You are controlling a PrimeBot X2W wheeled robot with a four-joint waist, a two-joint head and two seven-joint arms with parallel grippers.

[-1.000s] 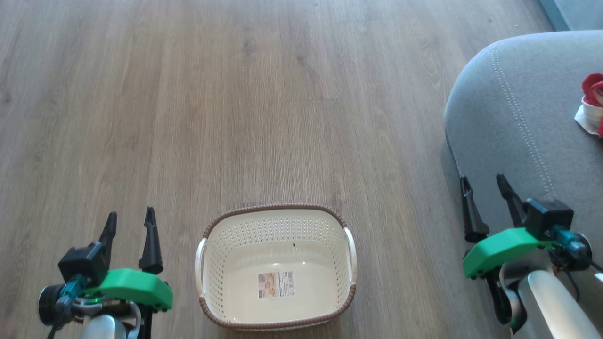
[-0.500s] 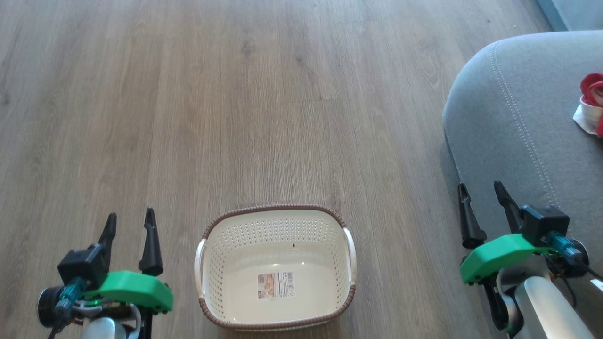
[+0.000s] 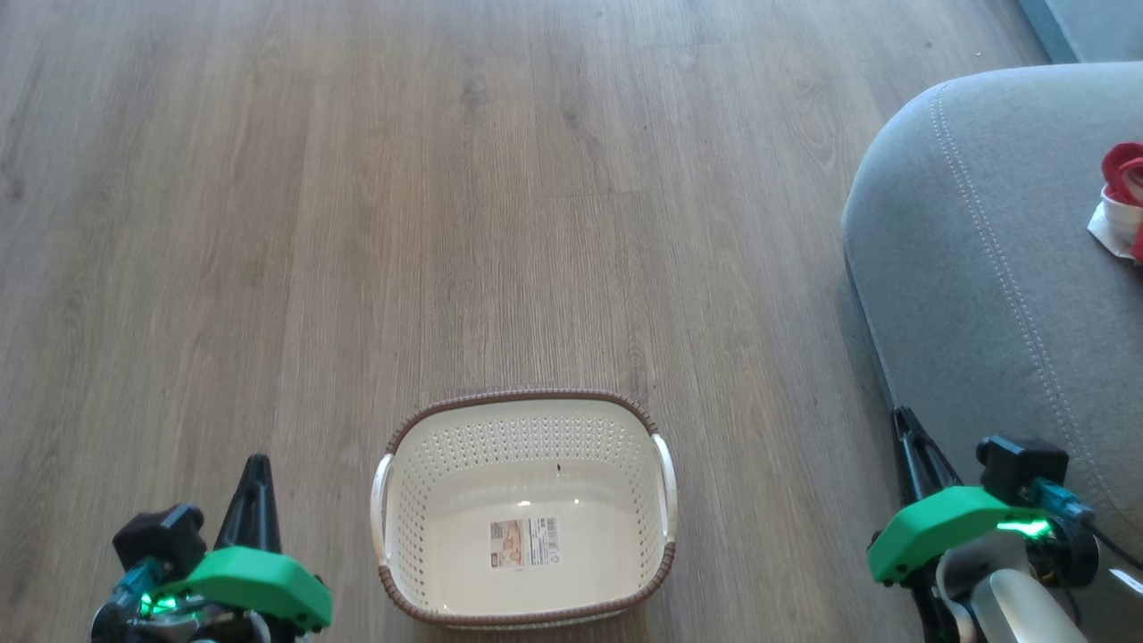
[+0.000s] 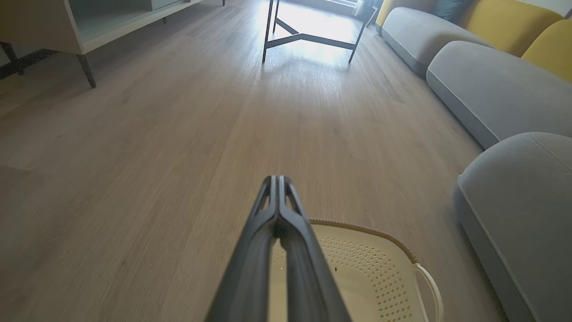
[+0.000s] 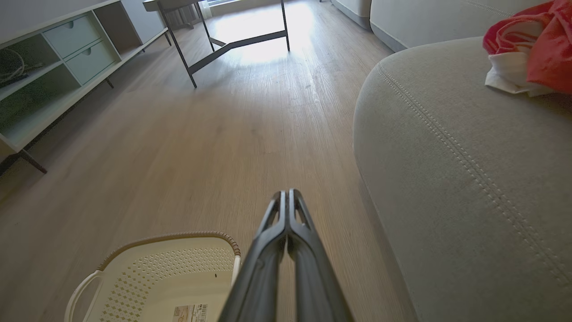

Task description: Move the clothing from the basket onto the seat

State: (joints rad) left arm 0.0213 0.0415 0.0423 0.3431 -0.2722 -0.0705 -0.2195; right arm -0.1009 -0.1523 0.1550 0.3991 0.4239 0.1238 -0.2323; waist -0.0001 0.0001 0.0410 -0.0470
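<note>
Pale wood-plank floor (image 3: pixel 446 223) spreads across the room. At seven o'clock the left gripper (image 3: pixel 256 466) has its fingers pressed together. At six o'clock stands the basket (image 3: pixel 522 396), a label sticker (image 3: pixel 524 541) on its bare bottom. At five o'clock the right gripper (image 3: pixel 905 421) is likewise closed. At three o'clock the clothing (image 3: pixel 1121 192) lies on the seat (image 3: pixel 982 268).
</note>
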